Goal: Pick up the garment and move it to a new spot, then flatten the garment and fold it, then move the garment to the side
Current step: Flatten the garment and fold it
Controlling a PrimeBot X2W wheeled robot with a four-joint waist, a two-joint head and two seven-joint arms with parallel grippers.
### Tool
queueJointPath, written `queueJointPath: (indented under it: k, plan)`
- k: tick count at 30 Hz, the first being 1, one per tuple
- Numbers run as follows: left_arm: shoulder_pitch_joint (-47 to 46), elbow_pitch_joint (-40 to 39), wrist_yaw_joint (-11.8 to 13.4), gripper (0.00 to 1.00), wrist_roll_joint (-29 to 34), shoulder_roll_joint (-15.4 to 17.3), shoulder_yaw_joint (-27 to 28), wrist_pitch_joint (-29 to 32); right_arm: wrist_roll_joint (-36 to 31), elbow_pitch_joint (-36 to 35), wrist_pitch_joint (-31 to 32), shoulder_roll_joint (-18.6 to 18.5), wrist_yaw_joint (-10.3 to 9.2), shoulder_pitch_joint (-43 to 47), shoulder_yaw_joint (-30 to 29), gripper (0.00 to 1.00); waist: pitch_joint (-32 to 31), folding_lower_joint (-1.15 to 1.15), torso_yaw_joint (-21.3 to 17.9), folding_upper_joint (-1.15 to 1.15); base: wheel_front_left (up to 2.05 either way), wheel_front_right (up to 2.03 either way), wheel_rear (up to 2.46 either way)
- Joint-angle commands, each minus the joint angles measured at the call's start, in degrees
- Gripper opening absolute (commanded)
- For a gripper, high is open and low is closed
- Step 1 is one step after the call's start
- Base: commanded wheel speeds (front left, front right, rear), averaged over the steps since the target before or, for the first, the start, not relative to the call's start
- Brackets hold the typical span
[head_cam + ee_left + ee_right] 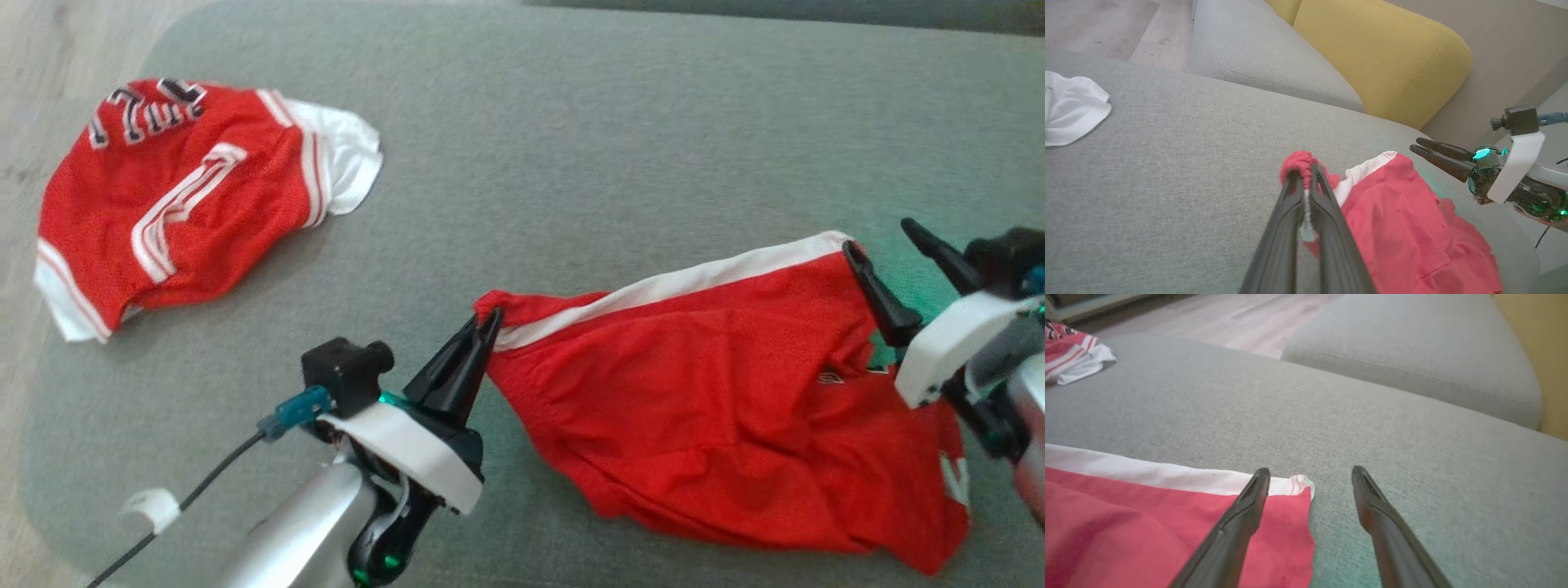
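My left claw (490, 320) pinches the red, white-banded fabric shorts (718, 408); right claw (878, 235) stands spread; their logo (830, 377) is unreadable.

Setting: domestic living room. Evidence: large grey fabric sofa seat (620, 147); 1 adjoining grey cushion (1257, 61) with a stitched seam, far side; 1 mustard-yellow back cushion (1388, 57) beyond it; light wood-plank floor (1241, 318) far left; plain beige wall (1506, 36).
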Motion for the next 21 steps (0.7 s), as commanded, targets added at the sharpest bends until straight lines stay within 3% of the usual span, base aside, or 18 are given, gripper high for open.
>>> queueJointPath:
  k: [1, 8, 9, 11, 15, 21]
  plan:
    - [-2.9, -0.9, -0.4, 0.0, 0.6, 0.3, 1.3, -0.7, 2.1, -0.2, 1.0, -2.9, 0.42, -1.7, 2.7, 1.0, 1.8, -0.02, 2.0, 0.0, 0.0, 0.0, 0.0]
    - [-5.3, 0.9, -1.5, 0.0, 1.0, -0.6, -0.1, -0.8, 10.3, 4.4, 5.2, -6.0, 0.42, -6.9, 11.4, 0.98, 3.4, -0.02, 3.6, 0.0, 0.0, 0.0, 0.0]
    - [-5.6, 1.1, -1.6, 0.0, 1.0, -0.6, -0.3, -0.8, 11.4, 5.0, 5.5, -6.2, 0.42, -7.6, 12.6, 0.72, 3.7, -0.02, 3.7, 0.0, 0.0, 0.0, 0.0]
    - [-6.4, 1.8, -1.9, 0.0, 1.0, -0.4, -0.5, -0.8, 16.1, 6.0, 6.2, -6.1, 0.42, -8.9, 15.2, 0.0, 4.1, -0.02, 3.6, 0.0, 0.0, 0.0, 0.0]
    - [-7.5, 2.2, -1.9, 0.0, 1.4, 0.4, -0.2, -1.0, 19.0, 6.2, 4.3, -6.3, 0.42, -11.7, 18.1, 0.0, 4.6, -0.02, 2.6, 0.0, 0.0, 0.0, 0.0]
    - [-14.1, 0.3, -1.7, 0.0, 4.6, 2.8, 0.8, -0.4, 17.8, 9.8, -5.7, -6.5, 0.42, -19.6, 18.5, 0.0, 6.2, -0.02, -1.2, 0.0, 0.0, 0.0, 0.0]
